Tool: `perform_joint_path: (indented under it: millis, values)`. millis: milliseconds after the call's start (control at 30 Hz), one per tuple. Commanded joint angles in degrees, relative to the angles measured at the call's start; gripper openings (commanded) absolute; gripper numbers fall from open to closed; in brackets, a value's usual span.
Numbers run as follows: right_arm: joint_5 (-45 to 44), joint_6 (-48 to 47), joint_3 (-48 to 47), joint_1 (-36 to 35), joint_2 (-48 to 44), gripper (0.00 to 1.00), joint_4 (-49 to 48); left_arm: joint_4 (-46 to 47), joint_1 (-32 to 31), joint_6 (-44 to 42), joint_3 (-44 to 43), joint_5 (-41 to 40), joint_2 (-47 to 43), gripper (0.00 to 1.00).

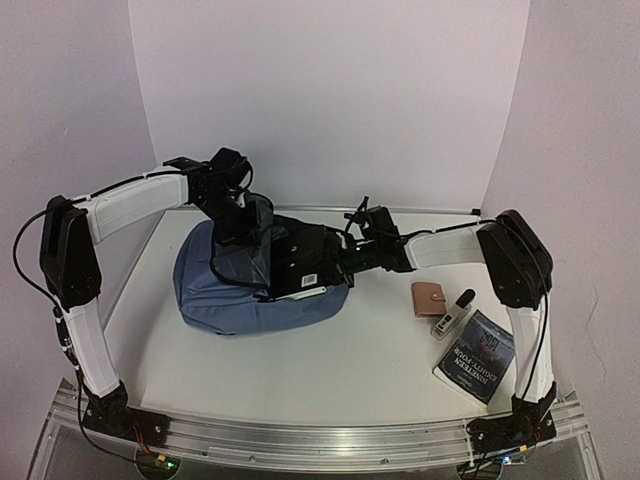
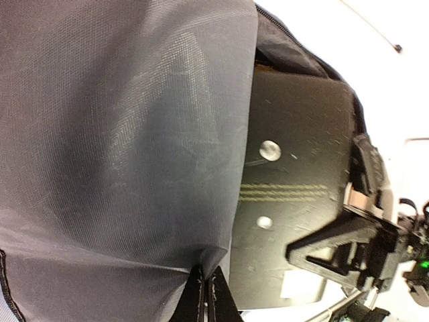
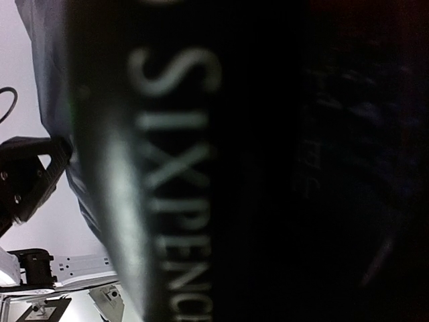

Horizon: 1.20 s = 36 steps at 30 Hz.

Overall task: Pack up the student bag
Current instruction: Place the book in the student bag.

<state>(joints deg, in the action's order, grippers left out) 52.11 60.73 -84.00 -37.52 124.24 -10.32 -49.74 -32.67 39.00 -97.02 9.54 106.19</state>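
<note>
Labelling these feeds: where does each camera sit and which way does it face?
Top external: above and behind the bases, looking down on the student bag; left arm and right arm show.
Left wrist: on the left gripper, facing bag fabric and the black book; its fingertips show.
Right wrist: against the book's spine; own fingers unclear.
Shared: the book.

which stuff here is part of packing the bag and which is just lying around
In the job: student bag, its flap pinched by the left fingers; black book, held at the opening by the right fingers.
Lying about on the table: tan wallet, small bottle, Nineteen Eighty-Four paperback.
</note>
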Motion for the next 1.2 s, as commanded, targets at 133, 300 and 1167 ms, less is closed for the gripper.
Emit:
perform_joint_path:
  millis: [133,300,1167]
  values:
    - [5.67,14.10,-7.94,-4.24,3.35,0.00,-31.72,8.93,-0.32,0.16,-1.36,6.33,-5.37,0.00]
    - [4.53,15.18,-11.03,-6.10,7.28,0.00,-32.10,8.27,-0.29,-0.55,-4.46,7.42,-3.22,0.00]
    - [-12.80,-16.34,-11.60,-4.14,-0.54,0.71,12.64,8.94,-0.28,0.41,-1.03,6.53,-4.04,0.00]
